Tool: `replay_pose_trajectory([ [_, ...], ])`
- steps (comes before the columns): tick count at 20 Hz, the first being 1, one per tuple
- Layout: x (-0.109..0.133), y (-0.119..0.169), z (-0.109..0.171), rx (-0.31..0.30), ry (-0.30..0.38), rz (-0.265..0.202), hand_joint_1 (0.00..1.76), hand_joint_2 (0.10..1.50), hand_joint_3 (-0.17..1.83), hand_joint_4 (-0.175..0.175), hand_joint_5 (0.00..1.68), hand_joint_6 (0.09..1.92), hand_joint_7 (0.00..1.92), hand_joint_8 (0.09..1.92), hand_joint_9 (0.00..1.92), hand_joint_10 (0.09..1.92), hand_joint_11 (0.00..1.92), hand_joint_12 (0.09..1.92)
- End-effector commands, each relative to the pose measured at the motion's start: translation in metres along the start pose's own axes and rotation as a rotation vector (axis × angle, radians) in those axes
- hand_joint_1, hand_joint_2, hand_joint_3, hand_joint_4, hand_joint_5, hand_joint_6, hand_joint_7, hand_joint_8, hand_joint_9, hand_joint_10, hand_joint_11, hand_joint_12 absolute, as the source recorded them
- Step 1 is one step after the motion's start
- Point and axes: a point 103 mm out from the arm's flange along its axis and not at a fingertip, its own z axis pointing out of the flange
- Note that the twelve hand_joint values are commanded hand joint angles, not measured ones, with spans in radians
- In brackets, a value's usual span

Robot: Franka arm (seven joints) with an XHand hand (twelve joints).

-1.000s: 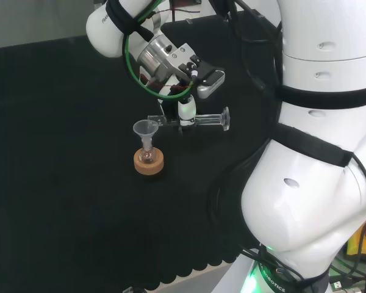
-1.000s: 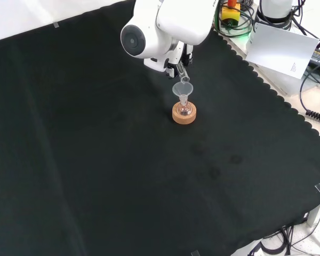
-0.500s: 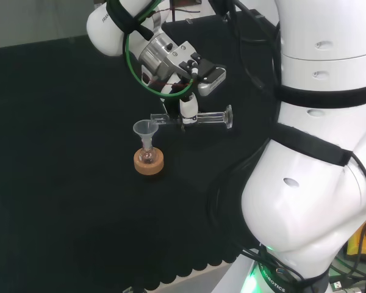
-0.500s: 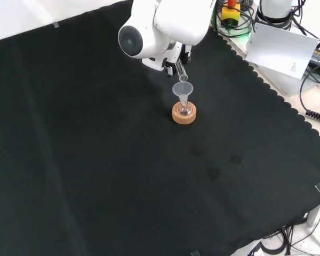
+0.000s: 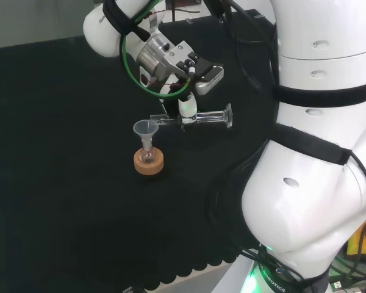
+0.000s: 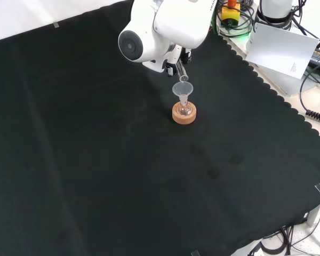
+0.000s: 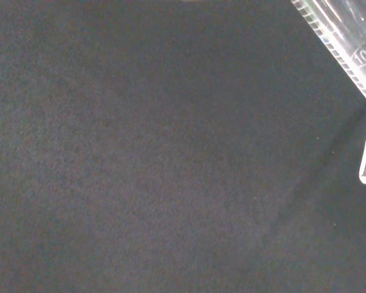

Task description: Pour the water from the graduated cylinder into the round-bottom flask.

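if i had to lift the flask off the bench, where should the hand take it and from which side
Probably by the cork ring under the round-bottom flask, fingers closing round its sides from the left of the head view. The funnel sits in the neck and blocks a grasp from above, and the hand holds the graduated cylinder level just right of it.

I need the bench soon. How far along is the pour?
Done: the hand has the cylinder lifted and lying about level, mouth over the funnel in the flask. In hand: the pour; no stream is visible. Left: emptying it and setting it down.
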Motion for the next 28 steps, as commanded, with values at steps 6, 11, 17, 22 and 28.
replay_pose_trajectory([
  [6,0.001,-0.002,-0.007,0.024,-0.03,0.029,1.13,1.12,0.0,-0.115,0.97,1.03,1.32,0.29,1.49,0.09,1.29,0.72],
  [11,0.005,-0.003,-0.009,0.03,-0.036,0.038,1.13,1.12,0.0,-0.115,0.97,1.03,1.32,0.29,1.49,0.09,1.29,0.72],
  [17,0.004,-0.004,-0.01,0.038,-0.042,0.055,1.13,1.13,0.0,-0.115,0.97,1.03,1.32,0.29,1.49,0.09,1.29,0.72],
  [22,0.003,-0.005,-0.01,0.047,-0.054,0.066,1.13,1.13,0.0,-0.116,0.97,1.03,1.32,0.28,1.49,0.09,1.29,0.72],
  [28,0.003,-0.007,-0.012,0.056,-0.091,0.11,1.13,1.13,0.0,-0.117,0.97,1.03,1.32,0.28,1.49,0.09,1.29,0.72],
])
